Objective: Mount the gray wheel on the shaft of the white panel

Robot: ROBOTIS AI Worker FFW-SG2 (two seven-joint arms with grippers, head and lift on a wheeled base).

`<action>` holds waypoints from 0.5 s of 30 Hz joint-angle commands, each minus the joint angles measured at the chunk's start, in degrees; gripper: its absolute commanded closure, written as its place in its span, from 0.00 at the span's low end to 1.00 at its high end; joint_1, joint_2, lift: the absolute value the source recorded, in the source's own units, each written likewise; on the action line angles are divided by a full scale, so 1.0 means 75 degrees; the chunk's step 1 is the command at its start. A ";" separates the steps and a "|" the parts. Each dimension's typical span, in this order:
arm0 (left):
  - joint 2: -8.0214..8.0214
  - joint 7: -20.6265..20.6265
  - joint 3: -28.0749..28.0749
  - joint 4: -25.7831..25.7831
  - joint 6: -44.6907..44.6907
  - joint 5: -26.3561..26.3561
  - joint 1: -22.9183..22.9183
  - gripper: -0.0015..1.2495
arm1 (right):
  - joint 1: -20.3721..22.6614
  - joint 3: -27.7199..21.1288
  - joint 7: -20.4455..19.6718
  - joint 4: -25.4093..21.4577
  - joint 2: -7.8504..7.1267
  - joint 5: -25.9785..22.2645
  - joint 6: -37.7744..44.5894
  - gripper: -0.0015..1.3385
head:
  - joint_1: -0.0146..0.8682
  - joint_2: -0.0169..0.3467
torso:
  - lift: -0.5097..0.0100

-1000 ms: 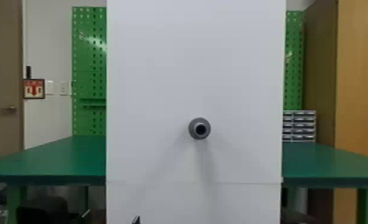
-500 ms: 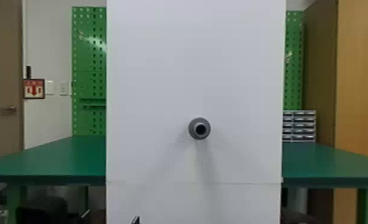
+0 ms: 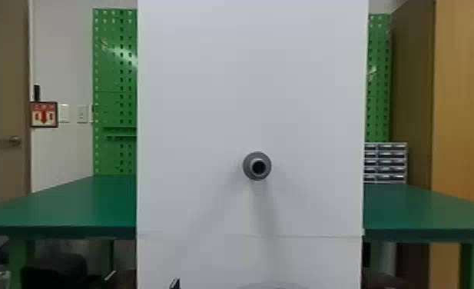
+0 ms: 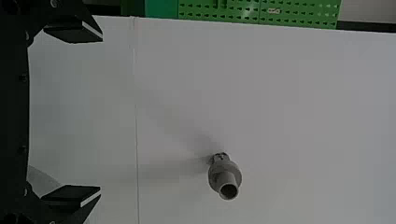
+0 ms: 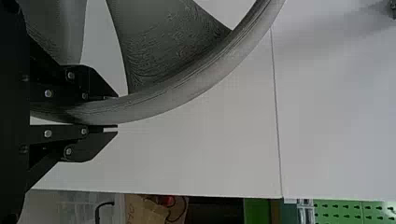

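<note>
The white panel stands upright in the head view, and the gray shaft juts out from it toward me. At the bottom edge, below the shaft, rises the top of the gray wheel. My left gripper shows a fingertip there, left of the wheel. In the left wrist view the left gripper is open and empty, apart from the shaft. The right wrist view has my right gripper shut on the rim of the wheel, with the panel behind it.
A green table extends on both sides behind the panel. Farther back are a green pegboard, small drawers and a wooden cabinet. In the right wrist view a cardboard box lies past the panel's edge.
The wheel's top edge has risen into the head view at the bottom, where only panel was visible before. The left fingertip has hardly moved.
</note>
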 commanded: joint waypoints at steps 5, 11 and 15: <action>0.0000 0.0000 -0.0014 0.0001 0.0000 0.0000 -0.0009 0.10 | -0.0213 0.0132 -0.0496 -0.0827 -0.0069 -0.0035 0.0983 0.88 | 0.05 0.13 | 0.04; 0.0000 0.0012 -0.0014 0.0001 0.0000 0.0000 -0.0009 0.10 | -0.0471 0.0238 -0.0941 -0.1307 -0.0127 -0.0082 0.1639 0.88 | 0.05 0.13 | 0.04; 0.0000 0.0012 -0.0014 0.0001 0.0000 0.0000 0.0003 0.10 | -0.0705 0.0249 -0.1035 -0.1483 -0.0139 -0.0106 0.2026 0.88 | 0.05 0.13 | 0.04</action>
